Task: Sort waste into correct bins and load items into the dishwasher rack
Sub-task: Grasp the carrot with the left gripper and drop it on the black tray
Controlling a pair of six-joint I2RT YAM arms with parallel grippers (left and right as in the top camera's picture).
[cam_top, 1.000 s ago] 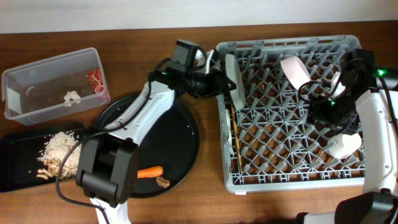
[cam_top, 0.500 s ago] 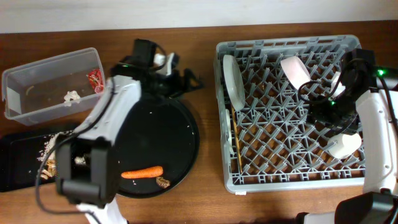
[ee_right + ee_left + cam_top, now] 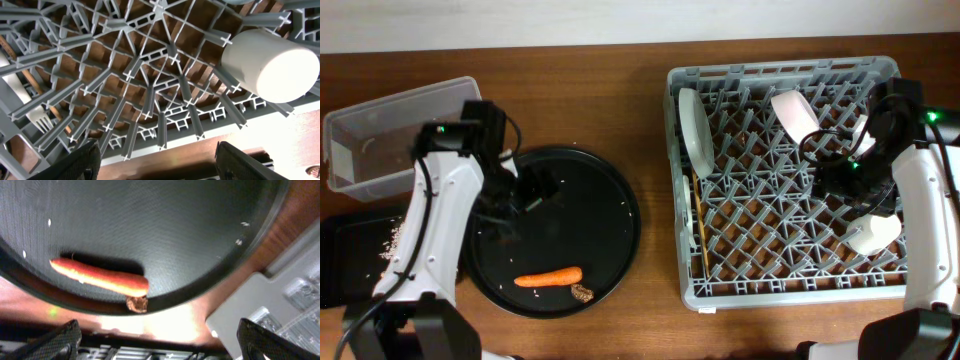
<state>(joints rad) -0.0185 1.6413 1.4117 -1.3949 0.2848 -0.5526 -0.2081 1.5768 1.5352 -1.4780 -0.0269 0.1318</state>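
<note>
An orange carrot (image 3: 548,278) and a small brown lump (image 3: 583,292) lie at the front of the round black tray (image 3: 600,200). The left wrist view shows the carrot (image 3: 100,277) and the lump (image 3: 136,303) too. My left gripper (image 3: 525,195) hovers open and empty over that tray, behind the carrot; it also shows in the left wrist view (image 3: 160,345). The grey rack (image 3: 720,290) holds an upright white plate (image 3: 690,130), a white bowl (image 3: 795,115), chopsticks (image 3: 698,220), a fork (image 3: 35,115) and a white cup (image 3: 873,235). My right gripper (image 3: 855,190) is open above the rack floor, near the cup (image 3: 270,65).
A clear tub (image 3: 380,140) stands at the back left, its right part hidden by my left arm. A flat black tray (image 3: 340,265) with beige scraps (image 3: 392,235) lies at the front left. The rack's corner (image 3: 280,310) is close to the round tray.
My left gripper let go of the plate, which stays upright in the rack, and swung left to above the round tray. The right arm has not moved.
</note>
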